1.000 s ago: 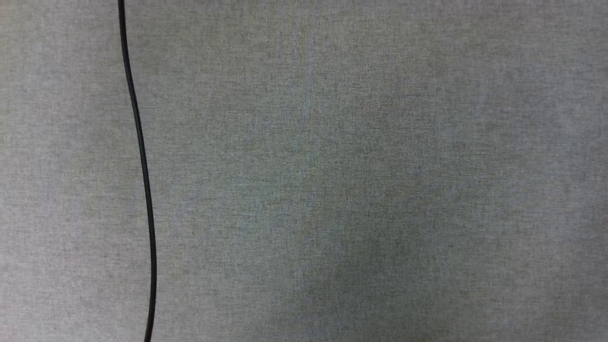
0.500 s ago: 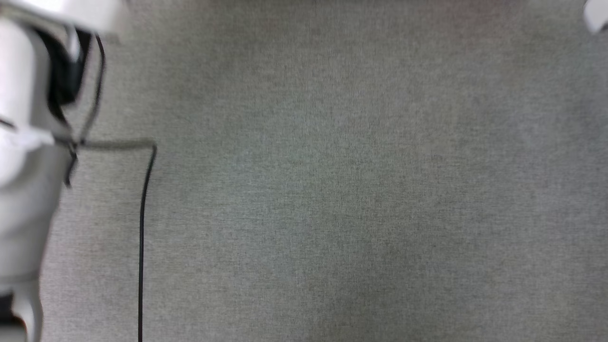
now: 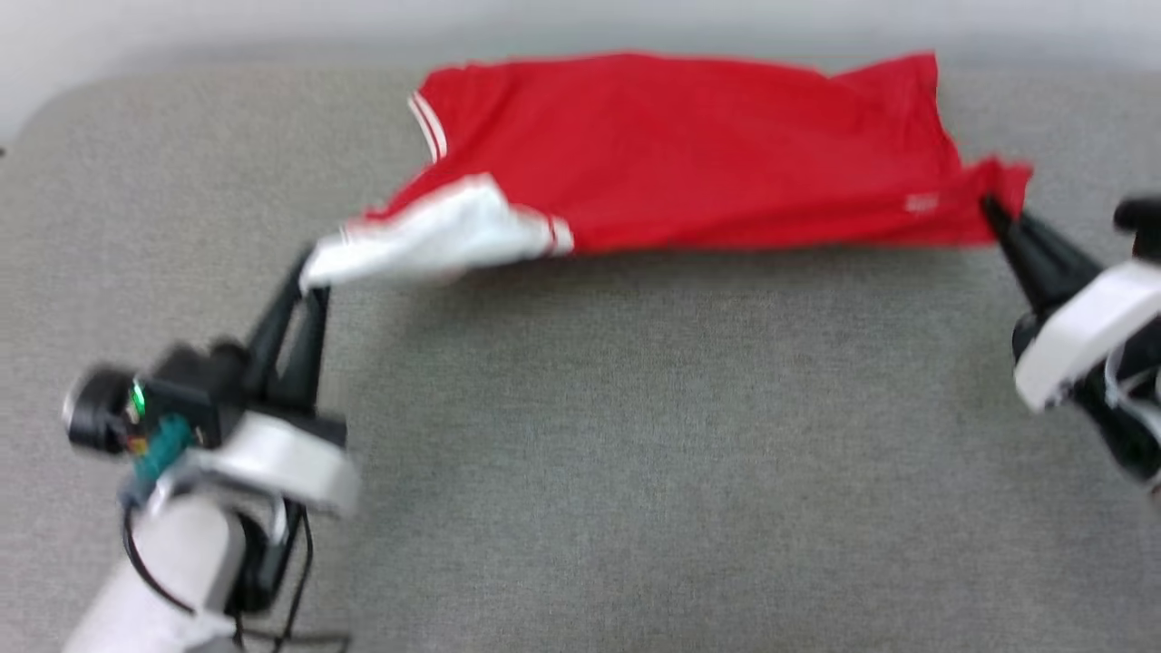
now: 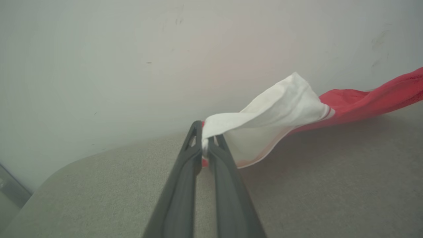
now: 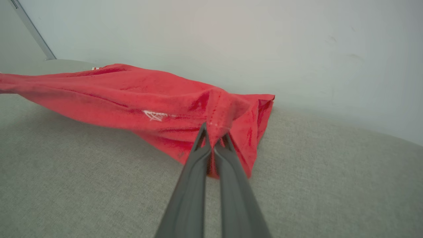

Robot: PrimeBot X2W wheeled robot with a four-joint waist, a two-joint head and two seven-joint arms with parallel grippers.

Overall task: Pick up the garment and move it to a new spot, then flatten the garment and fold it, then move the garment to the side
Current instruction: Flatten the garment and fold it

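Note:
The red garment (image 3: 689,150) hangs stretched between my two grippers above the grey surface, plain red side up, its far part resting near the back edge. My left gripper (image 3: 307,272) is shut on the white sleeve (image 3: 435,238); the left wrist view shows the sleeve (image 4: 274,112) pinched at the fingertips (image 4: 201,145). My right gripper (image 3: 990,207) is shut on a red corner of the hem, seen in the right wrist view as bunched cloth (image 5: 218,105) held between the fingers (image 5: 211,142). The printed side is hidden.
The grey fabric-covered surface (image 3: 635,453) spreads wide in front of the garment. A pale wall (image 3: 272,23) runs along its back edge. A black cable (image 3: 299,544) hangs by my left forearm.
The head camera has swung up: earlier it showed grey surface and a cable, then my left arm's edge; now both grippers and the stretched garment are in the picture.

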